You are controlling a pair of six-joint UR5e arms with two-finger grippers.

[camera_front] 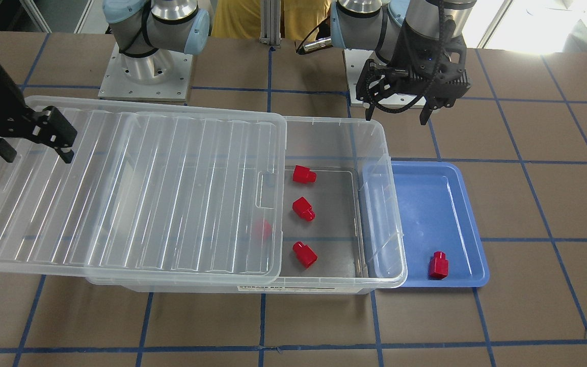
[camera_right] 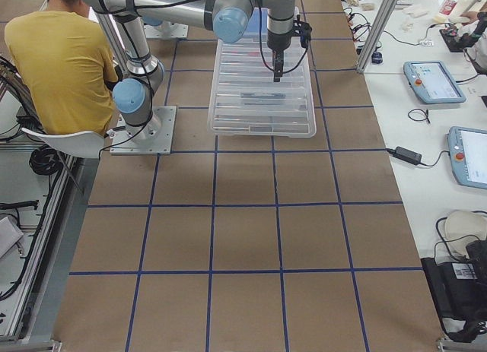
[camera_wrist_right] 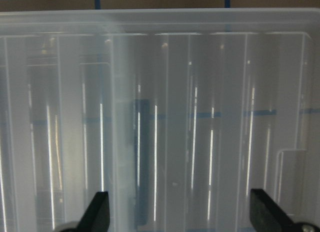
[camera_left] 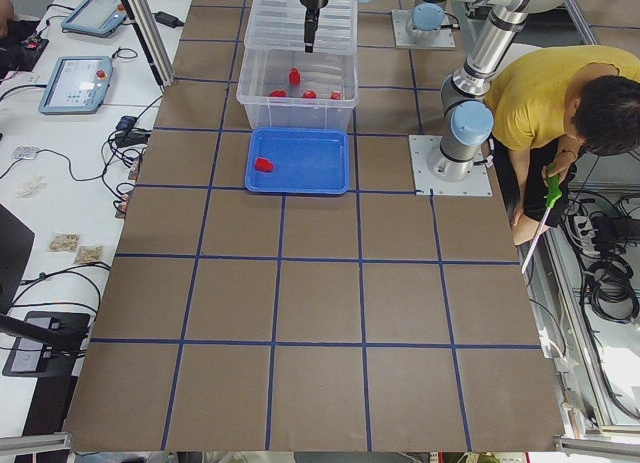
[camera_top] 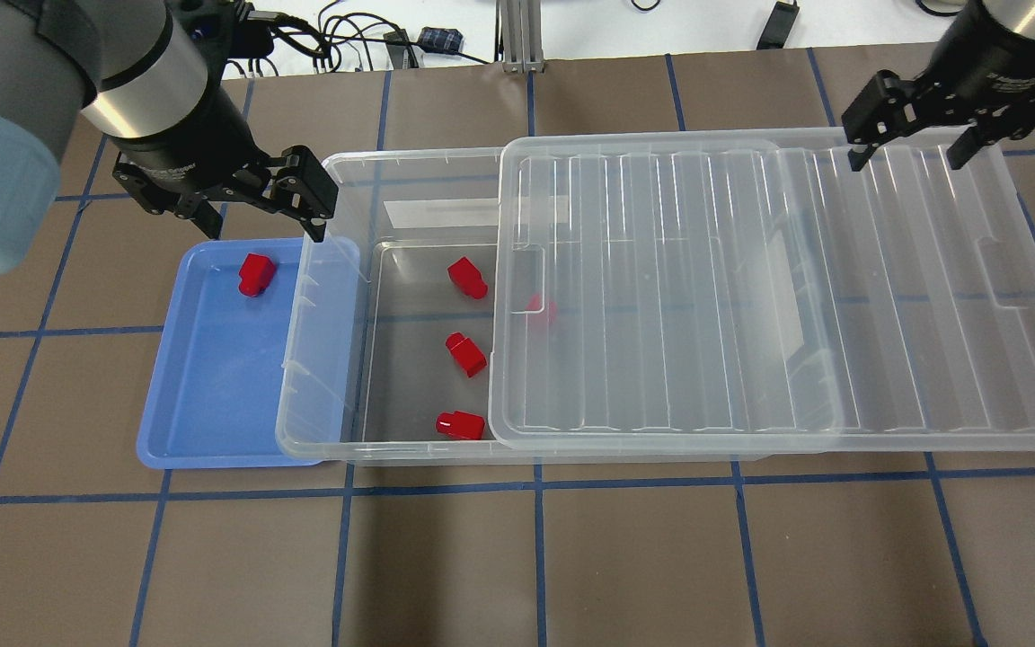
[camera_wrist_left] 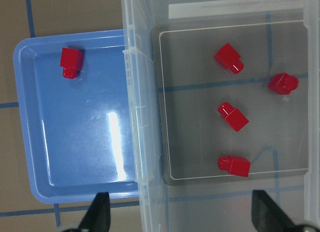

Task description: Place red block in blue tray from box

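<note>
One red block (camera_top: 256, 273) lies in the far part of the blue tray (camera_top: 212, 386), also in the left wrist view (camera_wrist_left: 70, 62). Three red blocks (camera_top: 466, 354) lie on the uncovered floor of the clear box (camera_top: 320, 359), and another (camera_top: 540, 308) shows dimly under the lid (camera_top: 751, 288), which is slid aside toward the robot's right. My left gripper (camera_top: 263, 225) is open and empty, hanging above the far edge where the tray meets the box. My right gripper (camera_top: 908, 160) is open and empty above the lid's far right part.
The blue tray sits against the box's left end, partly under its rim. The lid overhangs the box's right end. A person in yellow (camera_left: 560, 93) sits behind the robot bases. Brown table with blue grid tape lies all around.
</note>
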